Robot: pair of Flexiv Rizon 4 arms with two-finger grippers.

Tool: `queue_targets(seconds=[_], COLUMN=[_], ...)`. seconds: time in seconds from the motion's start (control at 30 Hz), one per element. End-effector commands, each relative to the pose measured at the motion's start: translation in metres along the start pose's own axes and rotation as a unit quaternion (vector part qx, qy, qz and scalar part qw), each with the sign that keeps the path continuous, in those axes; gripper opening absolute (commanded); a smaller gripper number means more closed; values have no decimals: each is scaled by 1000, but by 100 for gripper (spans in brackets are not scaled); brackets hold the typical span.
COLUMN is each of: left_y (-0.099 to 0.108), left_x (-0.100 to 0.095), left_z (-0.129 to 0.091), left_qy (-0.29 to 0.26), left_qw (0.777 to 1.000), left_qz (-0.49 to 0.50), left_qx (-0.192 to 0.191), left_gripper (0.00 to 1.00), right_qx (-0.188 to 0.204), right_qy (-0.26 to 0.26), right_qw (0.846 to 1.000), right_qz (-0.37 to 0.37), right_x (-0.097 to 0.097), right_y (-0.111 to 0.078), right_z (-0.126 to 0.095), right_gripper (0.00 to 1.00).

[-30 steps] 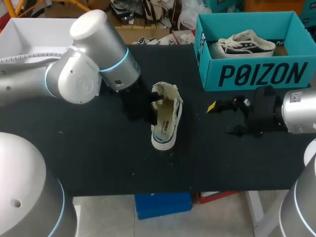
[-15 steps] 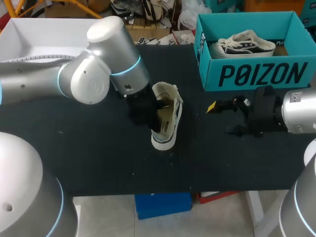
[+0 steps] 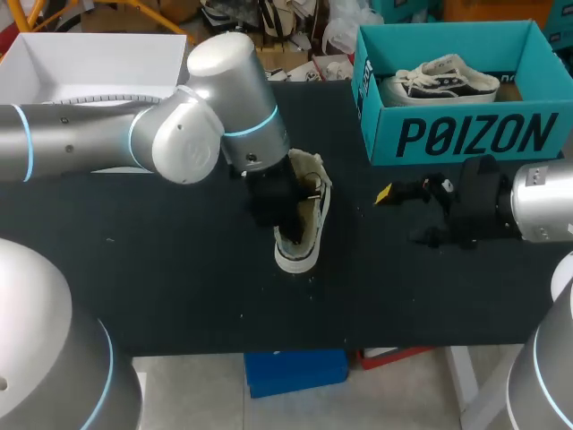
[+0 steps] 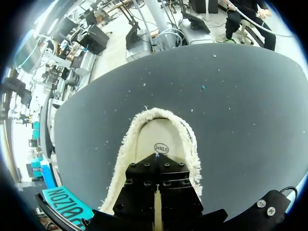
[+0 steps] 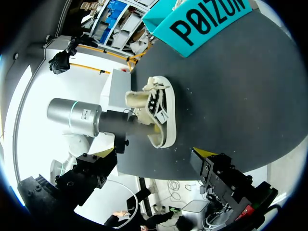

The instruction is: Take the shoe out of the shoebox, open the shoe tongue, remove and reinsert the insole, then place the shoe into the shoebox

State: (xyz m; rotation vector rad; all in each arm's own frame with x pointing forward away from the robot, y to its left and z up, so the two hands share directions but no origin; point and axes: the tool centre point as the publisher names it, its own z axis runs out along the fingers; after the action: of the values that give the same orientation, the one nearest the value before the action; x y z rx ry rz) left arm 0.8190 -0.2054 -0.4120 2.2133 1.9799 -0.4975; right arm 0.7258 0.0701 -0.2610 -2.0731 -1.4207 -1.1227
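A cream low-top shoe (image 3: 303,228) lies on the black table (image 3: 179,278) near the middle, its opening facing up. My left gripper (image 3: 273,199) is shut and sits down inside that opening. In the left wrist view its black fingers (image 4: 144,183) press together over the pale insole (image 4: 161,137), ringed by the shoe's fuzzy collar (image 4: 144,118). I cannot see anything pinched between them. My right gripper (image 3: 403,217) is open to the right of the shoe, apart from it, below the teal shoebox (image 3: 466,134). The right wrist view shows the shoe (image 5: 161,113) ahead of the right gripper (image 5: 154,156).
A second shoe (image 3: 439,81) lies inside the teal shoebox at the back right. A white bin (image 3: 89,63) stands at the back left. My left arm (image 3: 197,134) crosses over the table's left half.
My left arm has swung to the right, bringing its shut gripper from beside the shoe into the shoe's opening. The shoe and the right arm have stayed put.
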Motion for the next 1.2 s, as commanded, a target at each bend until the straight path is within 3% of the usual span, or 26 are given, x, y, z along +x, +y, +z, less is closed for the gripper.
queue_targets(seconds=[0.03, 0.3, 0.6, 0.73, 0.93, 1.03, 1.2], left_y=[-3, -2, 3, 8, 20, 24, 30], left_x=[2, 6, 25, 33, 46, 50, 57], left_z=[-14, -70, -116, -128, -138, -140, -141], left_qy=[-6, -112, -270, -332, -452, -485, -489], left_qw=[1000, 992, 956, 932, 870, 847, 839], left_qz=[-3, -39, -103, -135, -192, -211, -230], left_qx=[-13, -35, -44, -61, -48, -50, -58], left_gripper=[0, 0, 0, 0, 0, 0, 0], right_qx=[-1, -1, -1, -1, -1, -1, -1], right_qy=[-1, -1, -1, -1, -1, -1, -1], right_qw=[1000, 1000, 1000, 1000, 1000, 1000, 1000], right_qz=[0, 0, 0, 0, 0, 0, 0], right_x=[1, 1, 1, 1, 1, 1, 1], right_y=[0, 0, 0, 0, 0, 0, 0], right_z=[2, 2, 2, 2, 2, 2, 2], right_gripper=[100, 100, 100, 100, 100, 100, 100])
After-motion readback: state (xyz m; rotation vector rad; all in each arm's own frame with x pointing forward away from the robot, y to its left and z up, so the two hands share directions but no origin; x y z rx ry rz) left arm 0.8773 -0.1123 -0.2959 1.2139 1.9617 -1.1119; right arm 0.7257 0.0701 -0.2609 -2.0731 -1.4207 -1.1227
